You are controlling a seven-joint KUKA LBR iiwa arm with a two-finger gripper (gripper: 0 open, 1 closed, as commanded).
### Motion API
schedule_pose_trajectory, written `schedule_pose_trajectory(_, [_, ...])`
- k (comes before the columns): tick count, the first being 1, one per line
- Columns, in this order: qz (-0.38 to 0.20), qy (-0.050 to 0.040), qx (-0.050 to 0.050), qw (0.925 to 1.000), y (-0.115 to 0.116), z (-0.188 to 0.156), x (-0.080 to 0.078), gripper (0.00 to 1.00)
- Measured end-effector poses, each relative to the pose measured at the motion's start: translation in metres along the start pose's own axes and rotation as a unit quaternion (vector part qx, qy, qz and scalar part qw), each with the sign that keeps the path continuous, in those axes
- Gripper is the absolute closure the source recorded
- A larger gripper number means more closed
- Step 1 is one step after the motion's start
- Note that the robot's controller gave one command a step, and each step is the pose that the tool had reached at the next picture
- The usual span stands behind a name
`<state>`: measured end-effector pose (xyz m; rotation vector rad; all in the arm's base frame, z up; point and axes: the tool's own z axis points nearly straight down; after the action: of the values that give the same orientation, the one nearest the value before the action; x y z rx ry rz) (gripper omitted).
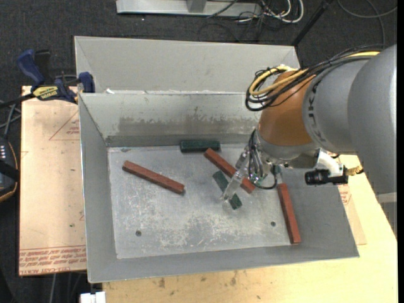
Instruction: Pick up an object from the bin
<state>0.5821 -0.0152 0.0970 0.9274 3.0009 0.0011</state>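
Nearest the camera, along the right side of the grey metal bin (96, 194), a reddish-brown bar (289, 213) lies flat on the floor. It runs lengthwise from the front toward the back and sits apart from everything else.

A little farther in, right of the middle, a small dark green block (235, 202) lies on the floor. The tip of the pincer (232, 191) is directly above it, touching it or nearly so. Whether the pincer is apart, together or clamped on anything cannot be told. Just behind and to the left, the other end of the same block shows beside the pincer. A second reddish-brown bar (219, 160) slants toward the back, and its near end shows to the right of the pincer.

The arm's orange wrist cover (284, 122), wrapped with yellow and black cables, hangs over this part of the bin and comes in from the right.

On the left half, well apart from the pincer, a longer reddish-brown bar (153, 177) lies at a slant.

Farthest back, a dark green oblong block (199, 146) rests at the foot of the rear wall, near the far end of the slanting middle bar.
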Motion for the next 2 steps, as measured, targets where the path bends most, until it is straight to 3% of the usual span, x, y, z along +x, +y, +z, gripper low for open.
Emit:
schedule_pose_trajectory(1, [-0.034, 0.0001, 0.0, 0.9994, 0.0016, 0.0257, -0.0027, 1.0])
schedule_pose_trajectory(2, [-0.034, 0.0, 0.0, 0.9994, 0.0017, 0.0257, -0.0026, 1.0])
